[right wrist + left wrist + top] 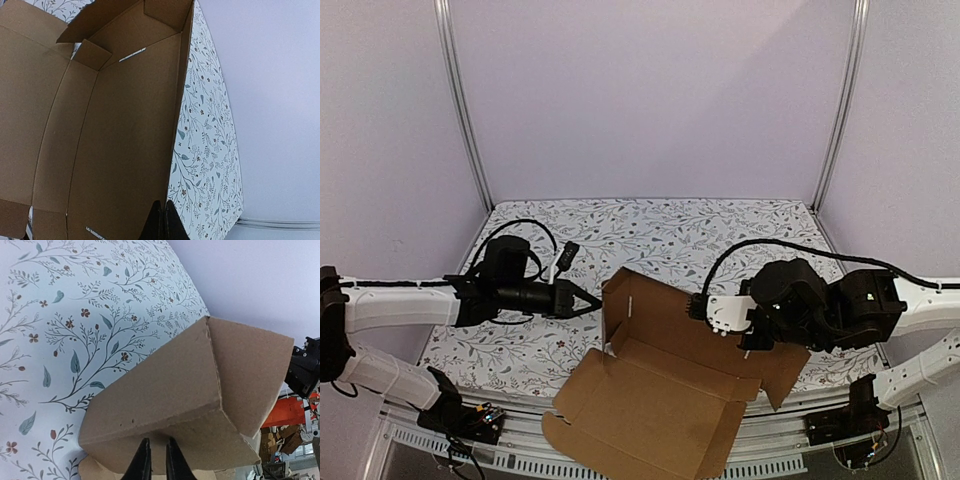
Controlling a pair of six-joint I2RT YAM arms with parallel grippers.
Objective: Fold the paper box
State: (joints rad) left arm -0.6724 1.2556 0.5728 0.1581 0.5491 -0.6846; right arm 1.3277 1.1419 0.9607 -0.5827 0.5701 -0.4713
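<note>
Bright, even, diffuse light, shadows faint and soft, wrist views crisp, overhead view slightly soft.

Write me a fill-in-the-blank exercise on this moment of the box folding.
The paper box is made of brown ____. The tablecloth under it carries a ____ print. The right gripper has its jaws ____. The left gripper is ____ the box's walls, not inside them.
Missing words: cardboard; floral; shut; outside.
</note>
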